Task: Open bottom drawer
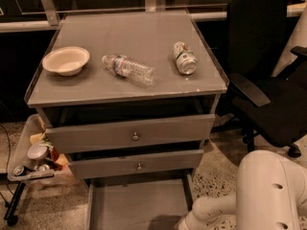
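- Side tray [29, 150], far left, cluttered, just beside the cabinet: I judge a jolt to the cabinet could knock it. Nothing on it is readable.
- Bowl [65, 60], pale, upright on the desk [96, 92]: low risk, no markings.
- Water bottle [128, 68], clear, lying on its side mid-desk: it could roll if I tug hard. It has a coloured label band (I can't read the text).
- Bottom drawer [139, 202], lowest of three, drawn out toward the camera, plain grey floor showing, front panel below the frame edge: pulling further may run it off its runners or tip the cabinet forward (the two upper fronts also stand slightly proud).
- Can [184, 58], on its side at the desk's right: it could roll off the near edge. Green and red print, brand illegible.
- Tool, out of view below the lower edge where the arm [268, 190] leaves the frame beside the drawer's right wall: I cannot tell whether it is apart, together or clamped. I can't monitor a slip off the knob or a scrape on that wall.
- Office chair [268, 80], black, right: the arm's elbow could strike it.
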You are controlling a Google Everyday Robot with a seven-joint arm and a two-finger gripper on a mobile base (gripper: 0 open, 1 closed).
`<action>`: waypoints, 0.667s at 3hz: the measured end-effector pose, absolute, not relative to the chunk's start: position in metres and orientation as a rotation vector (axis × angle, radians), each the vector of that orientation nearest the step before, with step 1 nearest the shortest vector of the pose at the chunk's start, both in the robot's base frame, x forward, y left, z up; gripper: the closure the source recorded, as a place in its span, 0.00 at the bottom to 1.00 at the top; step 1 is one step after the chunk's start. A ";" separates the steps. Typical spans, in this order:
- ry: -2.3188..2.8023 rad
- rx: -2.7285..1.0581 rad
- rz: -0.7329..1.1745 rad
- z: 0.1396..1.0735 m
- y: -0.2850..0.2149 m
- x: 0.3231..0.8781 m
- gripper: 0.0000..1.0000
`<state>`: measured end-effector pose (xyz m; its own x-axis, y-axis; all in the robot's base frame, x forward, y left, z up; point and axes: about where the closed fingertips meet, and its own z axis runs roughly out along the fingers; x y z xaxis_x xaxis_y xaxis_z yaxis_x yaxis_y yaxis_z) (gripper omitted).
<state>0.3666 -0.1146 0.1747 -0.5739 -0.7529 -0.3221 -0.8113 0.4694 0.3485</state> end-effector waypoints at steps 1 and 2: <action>2.585 -1.383 0.716 0.175 -0.115 0.367 0.00; 2.585 -1.383 0.716 0.175 -0.115 0.367 0.00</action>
